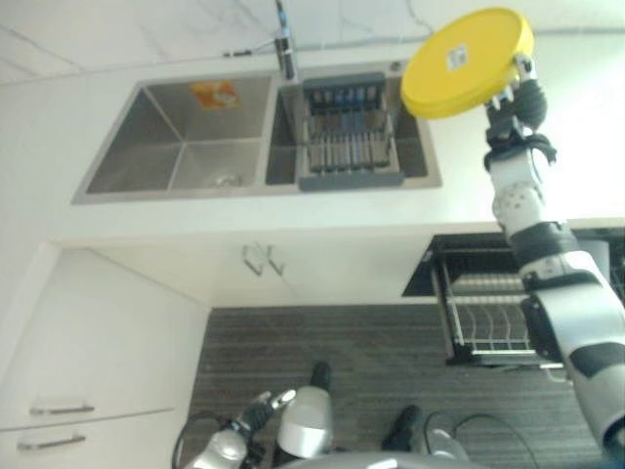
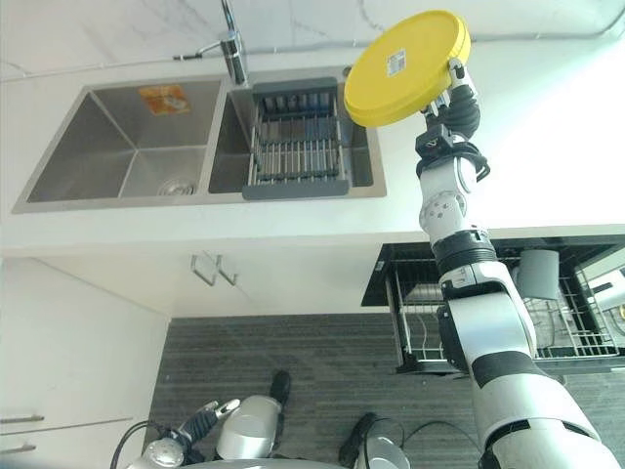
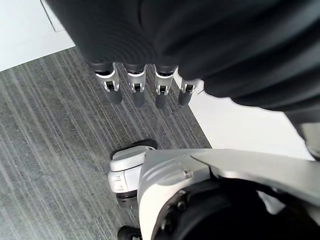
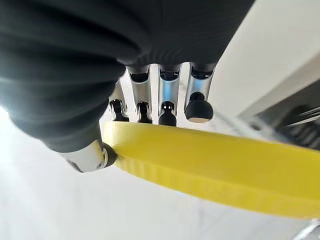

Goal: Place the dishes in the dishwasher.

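Left eye view: the right hand [image 1: 518, 98] holds a yellow plate [image 1: 467, 63] aloft over the white counter [image 1: 547, 166], beside the sink [image 1: 186, 137] and its dish rack [image 1: 347, 137]; the open dishwasher [image 1: 488, 313] sits below.

Left wrist view: the left hand [image 3: 145, 90] hangs by the floor [image 3: 45, 150], fingers straight — nothing held.

Right wrist view: fingers [image 4: 167, 100] and thumb pinch the plate's rim (edge-on).

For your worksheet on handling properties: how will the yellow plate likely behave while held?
The yellow plate looks stiff, since it stays flat though the right hand pinches only its rim. It seems light. Its smooth surface may slip.
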You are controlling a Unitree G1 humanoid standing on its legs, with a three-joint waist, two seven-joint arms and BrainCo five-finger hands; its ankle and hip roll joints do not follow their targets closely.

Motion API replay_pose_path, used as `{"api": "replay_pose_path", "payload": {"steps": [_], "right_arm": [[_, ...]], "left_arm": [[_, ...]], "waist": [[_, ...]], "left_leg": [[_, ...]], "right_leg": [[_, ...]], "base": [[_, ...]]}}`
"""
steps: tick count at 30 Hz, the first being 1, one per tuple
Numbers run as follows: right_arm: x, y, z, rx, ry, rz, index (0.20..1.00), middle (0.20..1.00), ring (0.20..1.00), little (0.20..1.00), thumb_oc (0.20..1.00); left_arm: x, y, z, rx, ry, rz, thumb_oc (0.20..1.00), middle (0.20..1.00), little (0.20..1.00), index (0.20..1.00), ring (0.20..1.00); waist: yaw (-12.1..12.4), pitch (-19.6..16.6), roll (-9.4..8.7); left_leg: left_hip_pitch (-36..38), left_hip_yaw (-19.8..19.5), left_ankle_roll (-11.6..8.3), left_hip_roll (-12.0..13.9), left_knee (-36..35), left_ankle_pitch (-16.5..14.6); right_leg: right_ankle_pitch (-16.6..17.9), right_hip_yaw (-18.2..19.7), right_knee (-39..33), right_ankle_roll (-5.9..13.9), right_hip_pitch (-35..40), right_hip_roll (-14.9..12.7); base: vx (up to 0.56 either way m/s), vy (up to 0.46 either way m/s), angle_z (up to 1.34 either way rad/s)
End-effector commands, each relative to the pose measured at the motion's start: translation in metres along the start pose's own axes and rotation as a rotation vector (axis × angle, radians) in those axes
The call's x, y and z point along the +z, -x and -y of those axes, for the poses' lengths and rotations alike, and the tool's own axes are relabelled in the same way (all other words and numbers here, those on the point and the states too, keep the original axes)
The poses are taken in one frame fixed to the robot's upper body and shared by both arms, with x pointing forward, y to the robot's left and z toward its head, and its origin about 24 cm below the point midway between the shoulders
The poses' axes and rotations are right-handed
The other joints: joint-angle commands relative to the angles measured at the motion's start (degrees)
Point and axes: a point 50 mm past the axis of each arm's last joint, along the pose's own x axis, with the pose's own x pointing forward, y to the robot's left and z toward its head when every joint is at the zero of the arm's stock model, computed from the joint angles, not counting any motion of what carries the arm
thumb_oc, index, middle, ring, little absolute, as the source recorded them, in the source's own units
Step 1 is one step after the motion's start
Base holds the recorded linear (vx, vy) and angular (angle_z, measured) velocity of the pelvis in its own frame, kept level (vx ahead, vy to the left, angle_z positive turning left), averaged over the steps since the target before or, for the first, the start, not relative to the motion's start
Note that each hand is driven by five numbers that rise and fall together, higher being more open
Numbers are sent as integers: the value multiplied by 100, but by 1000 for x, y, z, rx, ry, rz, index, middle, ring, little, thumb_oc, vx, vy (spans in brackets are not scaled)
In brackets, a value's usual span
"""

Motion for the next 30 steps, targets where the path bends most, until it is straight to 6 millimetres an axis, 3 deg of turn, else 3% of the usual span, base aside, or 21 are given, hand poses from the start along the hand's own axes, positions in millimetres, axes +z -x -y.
{"api": "replay_pose_path", "payload": {"steps": [1, 5, 13, 20, 30], "right_arm": [[46, -3, -39, 140, -134, 211, 200, 200, 200, 200, 200], [47, 3, -38, 139, -176, 227, 200, 200, 200, 200, 200], [28, 44, -34, 171, -284, 207, 200, 200, 200, 200, 200], [15, 71, -21, 167, -282, 165, 200, 200, 200, 200, 200], [9, 97, 7, 147, -286, 112, 200, 200, 200, 200, 200]], "left_arm": [[-9, 2, 18, -66, -30, -29, 1000, 1000, 1000, 1000, 1000], [-15, 2, 21, -61, 6, -60, 1000, 1000, 1000, 1000, 1000], [-30, 1, 17, -34, 52, -185, 1000, 1000, 1000, 1000, 1000], [-29, -2, 12, -36, 59, -219, 1000, 1000, 1000, 1000, 1000], [-19, -5, 13, -55, 55, -199, 1000, 1000, 1000, 1000, 1000]], "waist": [[102, -201, -273], [5, -350, -312], [-662, -734, -414], [-1214, -809, -416], [-1645, -782, -438]], "left_leg": [[-150, 129, -180, 203, 171, -266], [-25, 259, -200, 231, 54, -266], [269, 880, -217, 349, -145, -245], [413, 1381, -205, 432, -114, -319], [456, 1676, -165, 515, 4, -422]], "right_leg": [[-187, 196, -267, 130, 223, -233], [-149, 206, -414, 152, 299, -189], [59, 514, -783, 221, 314, -97], [109, 770, -801, 263, 225, -114], [-95, 1007, -500, 189, 123, -66]], "base": [[-50, -138, -22], [-74, -127, -18], [-114, -122, -39], [-58, -68, -40], [-32, -42, -27]]}}
